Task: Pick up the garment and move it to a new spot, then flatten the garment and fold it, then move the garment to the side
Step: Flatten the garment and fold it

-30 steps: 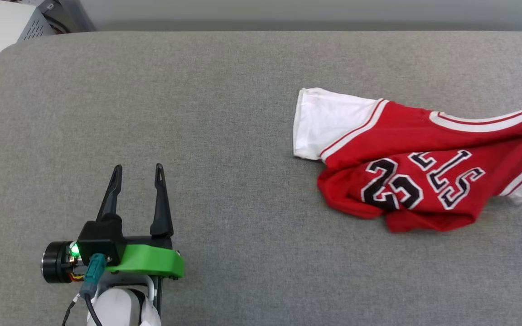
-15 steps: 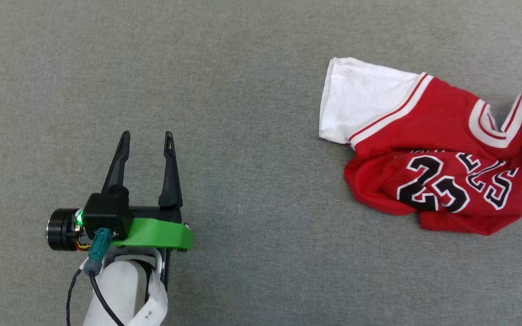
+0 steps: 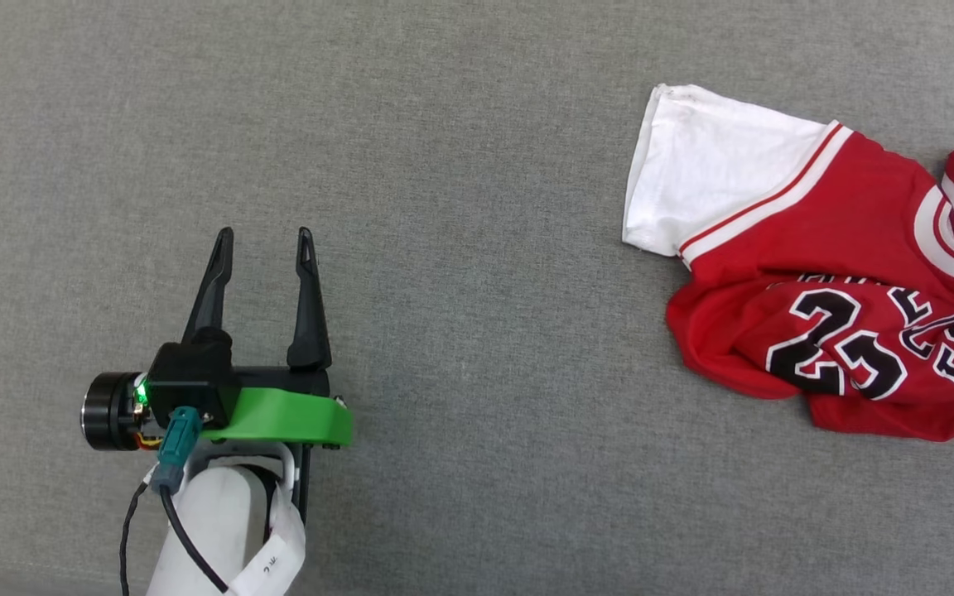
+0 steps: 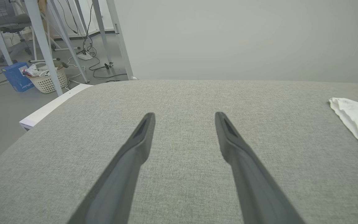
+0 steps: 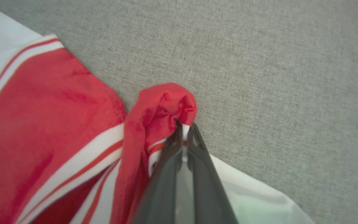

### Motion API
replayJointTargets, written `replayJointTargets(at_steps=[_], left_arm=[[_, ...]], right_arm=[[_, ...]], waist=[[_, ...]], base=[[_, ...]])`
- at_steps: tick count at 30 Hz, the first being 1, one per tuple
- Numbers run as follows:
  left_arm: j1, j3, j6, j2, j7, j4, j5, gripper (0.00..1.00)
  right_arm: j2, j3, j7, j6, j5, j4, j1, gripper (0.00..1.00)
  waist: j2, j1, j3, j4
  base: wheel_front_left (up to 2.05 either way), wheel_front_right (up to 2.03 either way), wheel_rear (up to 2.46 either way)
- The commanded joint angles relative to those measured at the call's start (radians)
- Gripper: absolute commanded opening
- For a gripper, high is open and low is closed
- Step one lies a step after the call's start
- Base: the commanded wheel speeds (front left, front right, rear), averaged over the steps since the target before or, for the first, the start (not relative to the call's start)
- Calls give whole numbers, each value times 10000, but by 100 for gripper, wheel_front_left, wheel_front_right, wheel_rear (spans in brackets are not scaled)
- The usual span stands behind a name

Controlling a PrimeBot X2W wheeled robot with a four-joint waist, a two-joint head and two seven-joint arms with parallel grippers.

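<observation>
Garment (image 3: 816, 248) more bunched than before, right claw (image 5: 184, 127) pinching it

Soft knit cloth garment (image 3: 825, 273), coarse matt woven tabletop (image 3: 460, 207)

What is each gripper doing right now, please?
Left gripper: open, holding nothing.
Right gripper: closed on a fold of the red jersey.
</observation>
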Motion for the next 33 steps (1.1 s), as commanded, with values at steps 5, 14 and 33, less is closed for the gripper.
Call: replayJointTargets(at_steps=[5, 14, 33], left_arm=[[12, 336, -82, 73, -59, 4, 142, 100], [-526, 731, -785, 724, -59, 103, 134, 100], [-6614, -3482, -1622, 2897, 4299, 2543, -2346, 100]], right_arm=[[63, 278, -1828, 8, -106, 57, 252, 100], [-47, -294, -4780, 8, -737, -738, 1058, 100], [3509, -4860, -6627, 8, -4313, -4281, 4676, 100]], waist=[[0, 0, -682, -373], [0, 0, -1423, -1051], [0, 0, -1001, -2227]], base=[[0, 0, 0], [0, 0, 0], [0, 0, 0]])
